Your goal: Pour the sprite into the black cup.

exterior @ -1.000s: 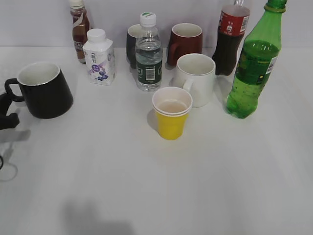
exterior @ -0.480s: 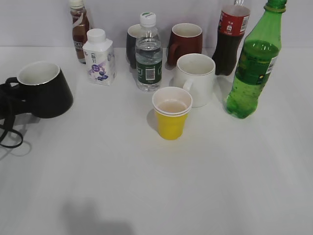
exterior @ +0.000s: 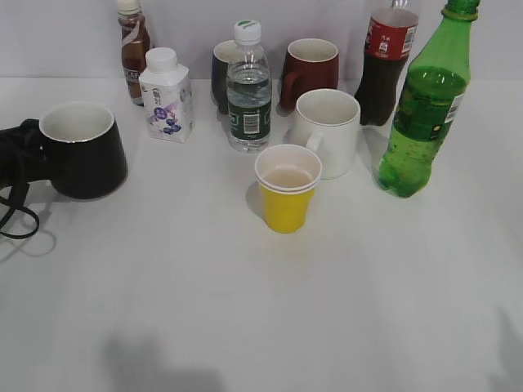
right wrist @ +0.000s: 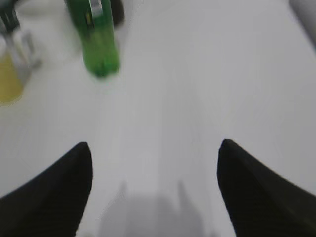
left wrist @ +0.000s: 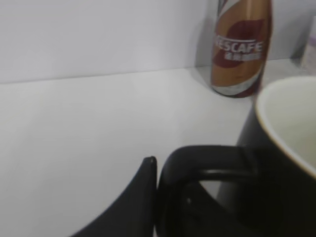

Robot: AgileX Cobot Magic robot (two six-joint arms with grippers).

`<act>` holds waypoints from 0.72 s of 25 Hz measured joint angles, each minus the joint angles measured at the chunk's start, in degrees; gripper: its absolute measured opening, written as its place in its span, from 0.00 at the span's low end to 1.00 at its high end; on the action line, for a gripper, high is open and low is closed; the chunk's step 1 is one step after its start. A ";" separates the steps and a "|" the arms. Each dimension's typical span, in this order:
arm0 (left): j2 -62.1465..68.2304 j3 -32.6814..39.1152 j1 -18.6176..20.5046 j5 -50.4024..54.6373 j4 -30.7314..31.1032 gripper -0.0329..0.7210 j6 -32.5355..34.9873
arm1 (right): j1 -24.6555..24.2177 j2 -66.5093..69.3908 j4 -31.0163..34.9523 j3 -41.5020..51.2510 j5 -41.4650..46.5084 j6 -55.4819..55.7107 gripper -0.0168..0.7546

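Two grippers are showing. The left gripper (left wrist: 153, 197) is sitting at the black cup's (exterior: 82, 151) handle (left wrist: 207, 163), closed on it. The right gripper (right wrist: 155, 190) is hanging spread apart, well short of the Sprite bottle (exterior: 425, 106).

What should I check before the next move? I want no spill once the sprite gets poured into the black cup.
1. Black cup upright, white inside showing: ok.
2. Left gripper at the cup's handle: ok; closed on it: ok.
3. Right gripper open, nothing between its fingers: ok.
4. Sprite upright on the table, untouched, ahead of the right gripper: ok.
5. Sprite's cap off: cannot tell, the bottle top is cut off by the frame.
6. Yellow paper cup and white mug stand between sprite and black cup: not ok for a straight carry.
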 joint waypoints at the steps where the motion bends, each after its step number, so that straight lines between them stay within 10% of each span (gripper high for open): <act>1: -0.86 0.17 0.00 0.60 0.38 0.11 0.21 | 0.00 1.30 0.00 0.00 -5.16 -0.53 0.78; 9: -8.54 1.39 0.00 2.13 4.48 0.11 0.64 | 0.00 24.17 -1.83 3.71 -51.24 -2.21 0.78; 18: -14.21 1.61 0.00 2.82 6.76 0.11 -0.20 | 2.70 54.05 -6.85 6.19 -67.17 -0.04 0.78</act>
